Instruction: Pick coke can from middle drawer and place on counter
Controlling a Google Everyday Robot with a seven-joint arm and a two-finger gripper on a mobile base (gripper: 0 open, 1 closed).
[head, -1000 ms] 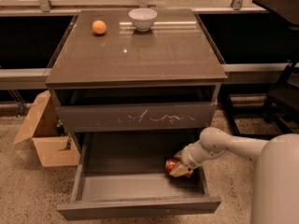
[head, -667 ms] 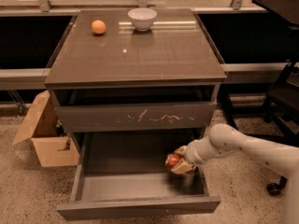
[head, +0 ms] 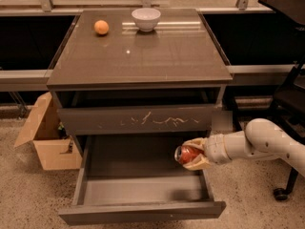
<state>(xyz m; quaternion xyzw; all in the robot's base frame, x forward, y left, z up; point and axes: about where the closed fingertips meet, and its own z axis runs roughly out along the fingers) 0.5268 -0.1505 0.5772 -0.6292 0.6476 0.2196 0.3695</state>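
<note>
The red coke can (head: 187,154) lies on its side in my gripper (head: 194,154), which is shut on it with one tan finger above and one below. The can hangs above the right side of the open middle drawer (head: 143,187), clear of its floor. My white arm (head: 259,144) reaches in from the right. The glossy dark counter (head: 143,51) tops the cabinet above.
An orange fruit (head: 101,27) and a white bowl (head: 146,18) stand at the back of the counter. The scratched upper drawer front (head: 143,120) sits just above the can. A cardboard box (head: 45,132) is on the floor at left. A dark chair (head: 290,99) stands at right.
My gripper has lifted the coke can up off the drawer floor and a little toward the right. The arm has pulled back with it.
</note>
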